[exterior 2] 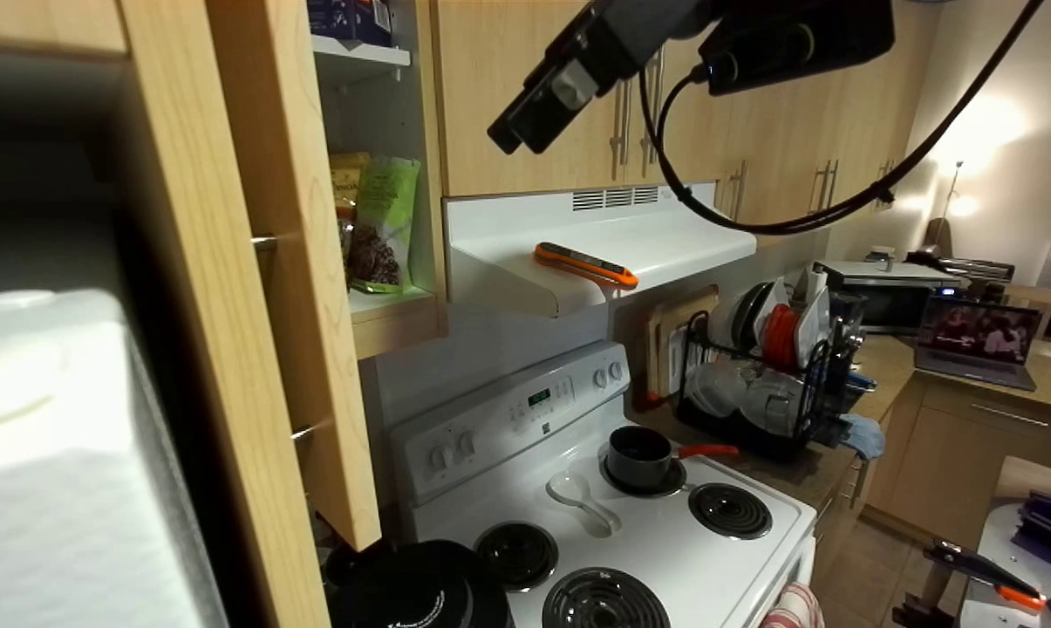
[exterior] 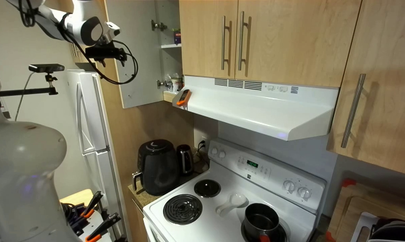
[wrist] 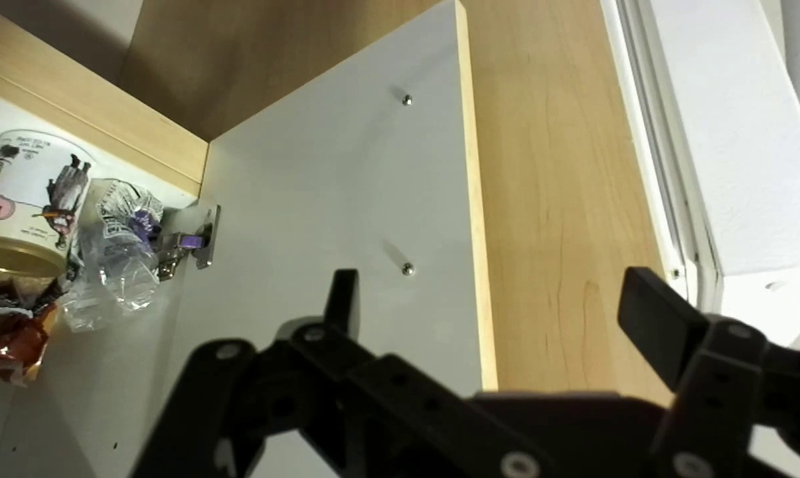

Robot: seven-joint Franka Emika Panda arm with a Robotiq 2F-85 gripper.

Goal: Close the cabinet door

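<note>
the cabinet door stands swung open near the wood panel, and our gripper is spread wide with nothing clamped; whether the door's free edge lies between its fingers, we cannot tell. we should slip one finger behind the outer face, clear of that panel, then swing the door gently round its hinges.

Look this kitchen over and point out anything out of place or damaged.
The cabinet door stands wide open. An orange-and-black gadget is perched on the range hood, at the end by that door, an odd spot for a loose-looking item. I see no obvious spill or damage.
</note>
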